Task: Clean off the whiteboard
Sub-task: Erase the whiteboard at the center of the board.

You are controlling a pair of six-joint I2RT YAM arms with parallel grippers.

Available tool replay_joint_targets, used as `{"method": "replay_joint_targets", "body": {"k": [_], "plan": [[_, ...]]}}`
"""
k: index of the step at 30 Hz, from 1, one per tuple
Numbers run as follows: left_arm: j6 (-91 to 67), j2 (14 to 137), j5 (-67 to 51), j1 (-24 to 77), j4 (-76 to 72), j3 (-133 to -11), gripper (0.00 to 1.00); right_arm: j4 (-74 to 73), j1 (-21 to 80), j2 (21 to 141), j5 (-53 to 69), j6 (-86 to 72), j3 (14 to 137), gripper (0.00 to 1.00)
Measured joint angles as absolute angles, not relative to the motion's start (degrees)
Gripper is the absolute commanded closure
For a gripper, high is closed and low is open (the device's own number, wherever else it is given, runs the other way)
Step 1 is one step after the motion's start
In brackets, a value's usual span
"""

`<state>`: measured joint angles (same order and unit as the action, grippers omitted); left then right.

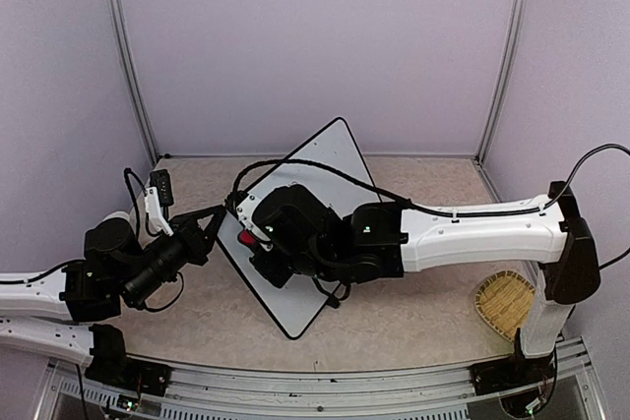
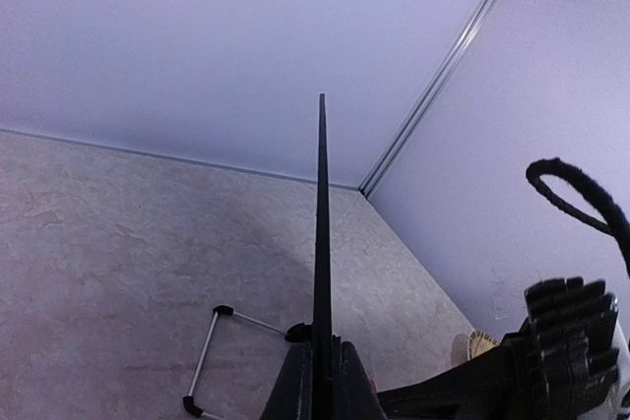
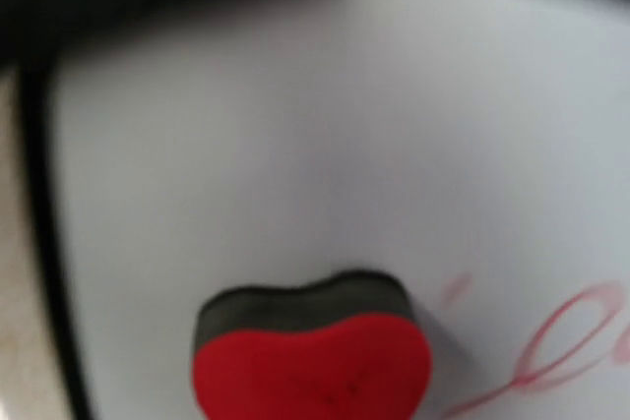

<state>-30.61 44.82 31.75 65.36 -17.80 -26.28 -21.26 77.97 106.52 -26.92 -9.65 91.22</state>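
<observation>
The whiteboard (image 1: pixel 325 150) stands tilted on the table, white with a thin black frame. My left gripper (image 1: pixel 219 218) is shut on its left edge. In the left wrist view the whiteboard (image 2: pixel 321 223) shows edge-on as a thin black line running up from between the fingers of my left gripper (image 2: pixel 322 381). My right gripper (image 1: pixel 258 240) is shut on a red heart-shaped eraser (image 1: pixel 246 238) held against the board's face. The right wrist view shows the eraser (image 3: pixel 313 361) with its dark felt on the whiteboard (image 3: pixel 295 145), left of faint red handwriting (image 3: pixel 561 351); the fingers are hidden.
A woven basket (image 1: pixel 504 304) sits at the right near the right arm's base, and peeks in as the basket (image 2: pixel 479 343) in the left wrist view. The board's wire foot (image 2: pixel 212 356) rests on the beige tabletop. Lilac walls close in the back and sides.
</observation>
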Motion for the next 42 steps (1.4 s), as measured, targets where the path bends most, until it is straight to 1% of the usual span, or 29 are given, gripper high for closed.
{"method": "replay_joint_targets", "body": {"k": [13, 19, 28, 42], "plan": [[-30.61, 44.23, 32.16, 65.34, -18.17, -25.39, 1.0, -22.92, 73.54, 109.36, -24.8, -7.07, 100.79, 0.85], [-30.57, 44.23, 32.67, 65.34, -18.0, -25.36, 1.0, -23.31, 73.41, 109.95, -24.34, -6.85, 101.45, 0.85], [-30.04, 44.23, 32.97, 65.34, -17.63, -25.36, 1.0, -18.87, 73.34, 107.26, -22.98, -8.58, 93.51, 0.86], [-29.43, 44.01, 32.58, 65.34, -17.19, -25.45, 1.0, -18.09, 73.32, 103.22, -20.38, -11.66, 81.8, 0.86]]}}
